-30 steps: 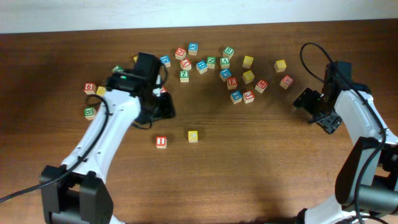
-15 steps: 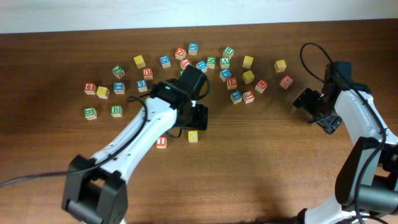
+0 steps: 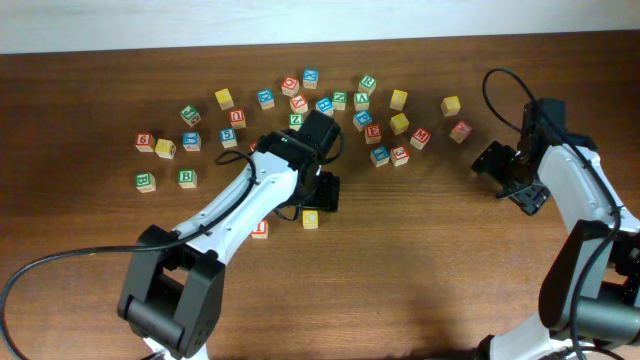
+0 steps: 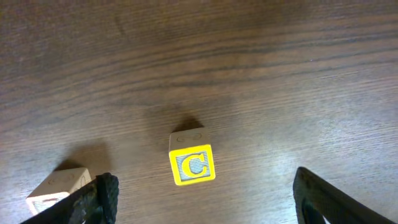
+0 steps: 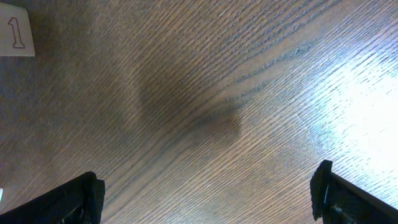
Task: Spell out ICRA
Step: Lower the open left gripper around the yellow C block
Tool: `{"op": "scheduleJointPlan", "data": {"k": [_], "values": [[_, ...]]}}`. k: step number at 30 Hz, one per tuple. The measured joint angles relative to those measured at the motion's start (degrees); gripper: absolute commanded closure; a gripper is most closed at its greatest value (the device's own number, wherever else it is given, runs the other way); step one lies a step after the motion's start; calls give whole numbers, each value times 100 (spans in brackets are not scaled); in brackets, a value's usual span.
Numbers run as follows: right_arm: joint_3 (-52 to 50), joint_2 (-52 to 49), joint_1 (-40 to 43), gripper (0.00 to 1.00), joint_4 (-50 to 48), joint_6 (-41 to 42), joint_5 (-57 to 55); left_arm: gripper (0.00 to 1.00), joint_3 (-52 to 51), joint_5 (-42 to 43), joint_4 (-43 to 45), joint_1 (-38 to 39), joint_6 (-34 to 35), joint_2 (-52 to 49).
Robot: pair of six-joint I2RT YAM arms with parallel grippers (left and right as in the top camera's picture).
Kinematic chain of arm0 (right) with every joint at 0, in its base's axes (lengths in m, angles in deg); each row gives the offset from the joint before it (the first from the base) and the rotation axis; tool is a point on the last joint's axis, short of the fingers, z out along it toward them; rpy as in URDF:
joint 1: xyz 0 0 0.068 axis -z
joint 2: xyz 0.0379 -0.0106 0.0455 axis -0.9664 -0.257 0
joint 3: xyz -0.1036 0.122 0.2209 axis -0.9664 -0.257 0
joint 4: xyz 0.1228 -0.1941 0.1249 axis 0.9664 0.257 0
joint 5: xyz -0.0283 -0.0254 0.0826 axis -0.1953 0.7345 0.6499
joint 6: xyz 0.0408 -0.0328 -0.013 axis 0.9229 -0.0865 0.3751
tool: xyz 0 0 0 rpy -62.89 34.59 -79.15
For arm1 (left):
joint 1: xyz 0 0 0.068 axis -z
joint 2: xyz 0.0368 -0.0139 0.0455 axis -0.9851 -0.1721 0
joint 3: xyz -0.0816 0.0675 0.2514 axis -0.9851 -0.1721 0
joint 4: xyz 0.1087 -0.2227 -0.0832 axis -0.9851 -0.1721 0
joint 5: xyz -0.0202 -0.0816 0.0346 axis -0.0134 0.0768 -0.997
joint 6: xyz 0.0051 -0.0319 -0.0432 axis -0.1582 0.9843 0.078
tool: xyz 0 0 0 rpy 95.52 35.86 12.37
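Brown wooden table [image 3: 420, 270] fills the overhead view, where the small yellow wooden cube lettered C [image 3: 310, 218] sits beside the red-edged wooden cube lettered I [image 3: 259, 228]; the left gripper [image 3: 322, 190] hovers just behind the C cube, and the right gripper [image 3: 505, 175] hangs well apart over bare wood. From the left wrist, the left gripper [image 4: 202, 198] shows its fingers [image 4: 99, 199] spread wide and gripping nothing, the C cube [image 4: 192, 164] lying free on the table between them. From the right wrist, the right gripper [image 5: 205, 196] is likewise spread wide and empty above the grain.
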Motion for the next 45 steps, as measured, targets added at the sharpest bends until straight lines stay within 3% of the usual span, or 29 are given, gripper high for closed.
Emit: {"op": "scheduleJointPlan", "data": {"k": [18, 27, 36, 45], "values": [[0, 0, 0, 2, -2, 0, 0, 15, 0, -219, 374, 0, 17, 0], [0, 0, 0, 2, -2, 4, 0, 57, 0, -417, 378, 0, 28, 0], [0, 0, 0, 2, 0, 0, 0, 45, 0, -472, 103, 13, 42, 0], [0, 0, 0, 2, -2, 4, 0, 50, -295, -474, 278, 205, 247, 0]]}}
